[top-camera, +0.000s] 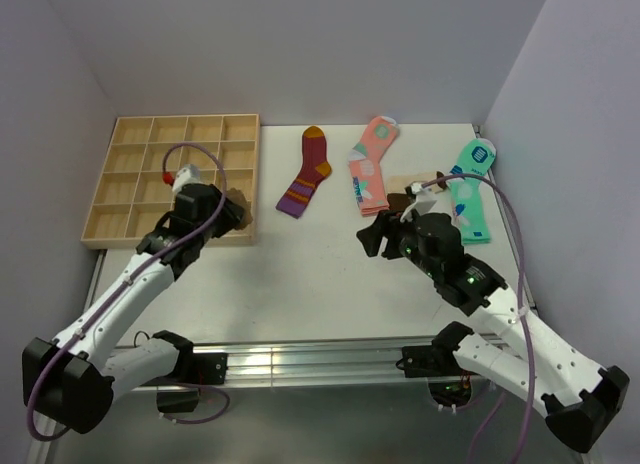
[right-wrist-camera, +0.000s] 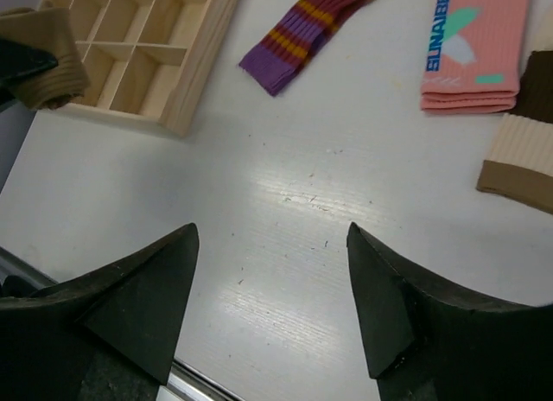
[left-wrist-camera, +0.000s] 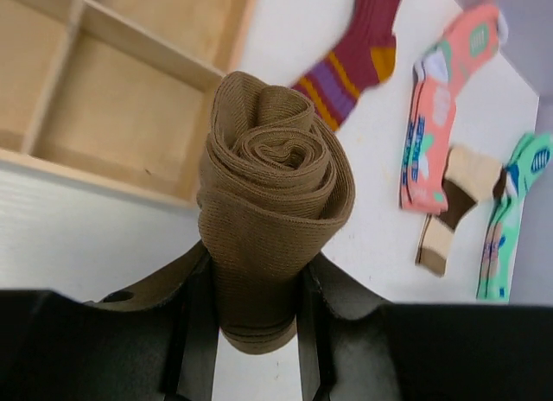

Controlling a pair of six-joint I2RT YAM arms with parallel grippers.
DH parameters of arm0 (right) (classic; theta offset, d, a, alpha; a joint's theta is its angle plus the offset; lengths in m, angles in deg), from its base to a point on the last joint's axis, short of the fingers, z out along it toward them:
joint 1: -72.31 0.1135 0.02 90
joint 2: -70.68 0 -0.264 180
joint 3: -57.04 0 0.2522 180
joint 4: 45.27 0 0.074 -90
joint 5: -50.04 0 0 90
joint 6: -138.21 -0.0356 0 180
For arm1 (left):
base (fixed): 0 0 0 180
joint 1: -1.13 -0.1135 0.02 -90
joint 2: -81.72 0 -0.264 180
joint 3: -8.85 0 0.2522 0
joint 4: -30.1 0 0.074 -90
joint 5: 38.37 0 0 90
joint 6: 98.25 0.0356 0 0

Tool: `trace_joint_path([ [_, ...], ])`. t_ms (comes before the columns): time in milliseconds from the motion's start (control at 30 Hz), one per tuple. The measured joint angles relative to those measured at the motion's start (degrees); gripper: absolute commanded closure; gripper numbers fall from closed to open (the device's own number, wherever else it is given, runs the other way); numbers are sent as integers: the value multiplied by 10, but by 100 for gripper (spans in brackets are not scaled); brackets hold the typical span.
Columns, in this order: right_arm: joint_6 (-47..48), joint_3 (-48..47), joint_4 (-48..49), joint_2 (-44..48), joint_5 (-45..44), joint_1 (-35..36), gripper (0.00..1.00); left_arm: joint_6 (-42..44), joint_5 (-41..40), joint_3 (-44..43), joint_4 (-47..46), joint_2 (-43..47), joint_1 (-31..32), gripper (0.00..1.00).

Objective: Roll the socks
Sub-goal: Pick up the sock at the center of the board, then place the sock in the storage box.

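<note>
Spiral of brown sock [left-wrist-camera: 275, 159], left-wrist only.

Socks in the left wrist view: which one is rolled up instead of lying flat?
The plain mid-brown ribbed sock, coiled into a roll and gripped in the left tool; the others lie flat.

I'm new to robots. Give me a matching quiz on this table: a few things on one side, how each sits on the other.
Things:
1. brown sock
2. beige sock
3. maroon striped sock
4. right gripper

States:
A. flat between pink socks and green socks
B. open, holding nothing
C. rolled, clamped in the left gripper
D. flat between wooden tray and pink socks

Pairs: 1-C; 2-A; 3-D; 4-B
</note>
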Motion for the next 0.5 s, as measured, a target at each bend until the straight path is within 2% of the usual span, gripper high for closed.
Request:
trace_joint_path([
  [200, 7, -12, -52, 56, -42, -1, 15, 32, 27, -79, 38, -44, -128, 100],
  [500, 17, -12, -83, 54, -56, -1, 12, 74, 88, -149, 60, -153, -328, 100],
])
